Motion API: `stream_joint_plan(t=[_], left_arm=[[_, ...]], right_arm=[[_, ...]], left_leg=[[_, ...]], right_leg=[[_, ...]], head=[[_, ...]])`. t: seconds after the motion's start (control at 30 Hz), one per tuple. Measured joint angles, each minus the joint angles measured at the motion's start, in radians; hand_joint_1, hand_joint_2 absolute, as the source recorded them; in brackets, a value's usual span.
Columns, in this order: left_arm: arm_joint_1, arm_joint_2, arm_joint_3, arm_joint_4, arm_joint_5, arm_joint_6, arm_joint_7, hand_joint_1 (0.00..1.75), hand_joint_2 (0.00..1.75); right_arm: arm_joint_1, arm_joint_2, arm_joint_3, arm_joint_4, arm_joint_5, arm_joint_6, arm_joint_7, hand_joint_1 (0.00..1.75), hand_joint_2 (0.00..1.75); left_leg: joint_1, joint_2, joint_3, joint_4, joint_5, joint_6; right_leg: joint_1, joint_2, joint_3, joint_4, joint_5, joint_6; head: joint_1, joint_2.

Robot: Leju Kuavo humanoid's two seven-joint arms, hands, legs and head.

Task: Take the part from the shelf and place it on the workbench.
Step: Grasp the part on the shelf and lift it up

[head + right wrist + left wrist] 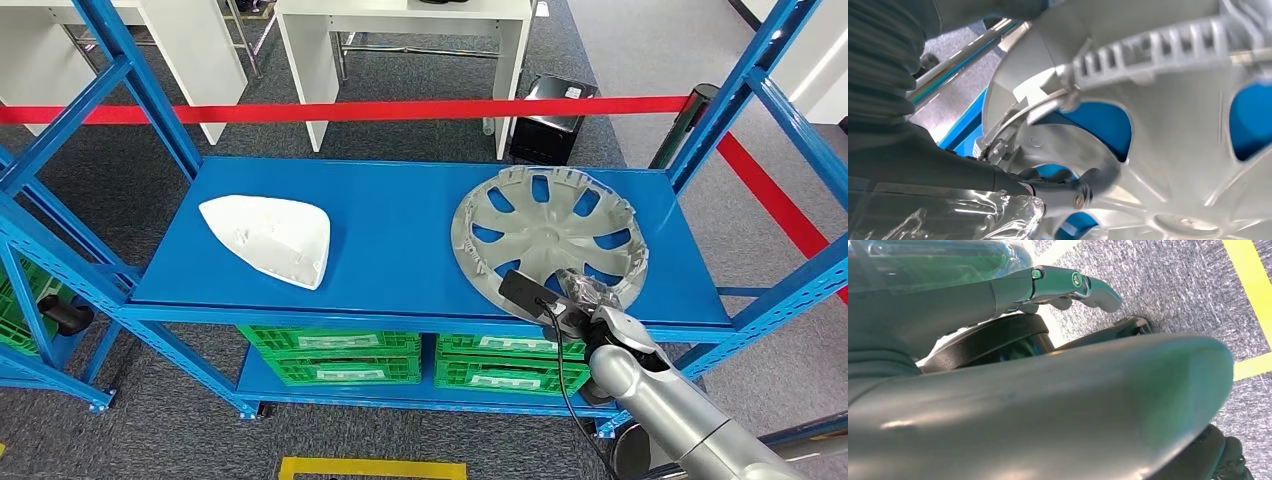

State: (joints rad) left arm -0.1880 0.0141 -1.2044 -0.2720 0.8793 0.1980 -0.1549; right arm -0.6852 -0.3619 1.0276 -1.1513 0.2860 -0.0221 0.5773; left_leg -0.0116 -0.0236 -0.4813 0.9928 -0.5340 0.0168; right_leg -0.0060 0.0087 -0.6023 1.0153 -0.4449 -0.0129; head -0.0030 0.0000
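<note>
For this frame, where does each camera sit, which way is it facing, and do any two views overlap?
Head view: high on the body, looking forward and down at the blue shelf; right arm and right robot hand at the wheel cover.
Left wrist view: behind the left robot hand, facing grey carpet; dark body parts fill the foreground.
Right wrist view: behind the right robot hand, close against the wheel cover.
Shared: head and right wrist views both show the wheel cover.

we see a silver-grey spoked wheel cover [548, 232] and a plain white mirror shell [270, 238] on a bright blue shelf [400, 240], green slotted crates [330, 352] below, a red barrier tape [340, 110] behind, speckled grey carpet [1173, 285] striped yellow.
</note>
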Motion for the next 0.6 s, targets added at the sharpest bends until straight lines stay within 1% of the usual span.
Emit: stream_joint_plan(t=[0.17, 0.6], left_arm=[[-0.001, 0.000, 0.000, 0.000, -0.001, 0.002, 0.002, 0.00, 0.00], [-0.007, -0.027, 0.003, -0.010, -0.001, -0.005, -0.007, 0.00, 0.00]], right_arm=[[-0.003, 0.001, 0.000, 0.004, -0.024, -0.001, 0.003, 1.75, 1.75], [0.003, 0.012, -0.001, 0.016, -0.058, -0.011, 0.001, 1.75, 1.75]], left_leg=[[0.002, 0.000, 0.007, -0.001, -0.003, -0.002], [0.003, 0.003, 0.011, -0.002, -0.004, 0.000]], right_leg=[[0.002, 0.001, 0.009, -0.004, -0.001, 0.001], [0.003, 0.002, 0.013, -0.006, -0.001, 0.001]], head=[[0.000, 0.000], [0.000, 0.000]])
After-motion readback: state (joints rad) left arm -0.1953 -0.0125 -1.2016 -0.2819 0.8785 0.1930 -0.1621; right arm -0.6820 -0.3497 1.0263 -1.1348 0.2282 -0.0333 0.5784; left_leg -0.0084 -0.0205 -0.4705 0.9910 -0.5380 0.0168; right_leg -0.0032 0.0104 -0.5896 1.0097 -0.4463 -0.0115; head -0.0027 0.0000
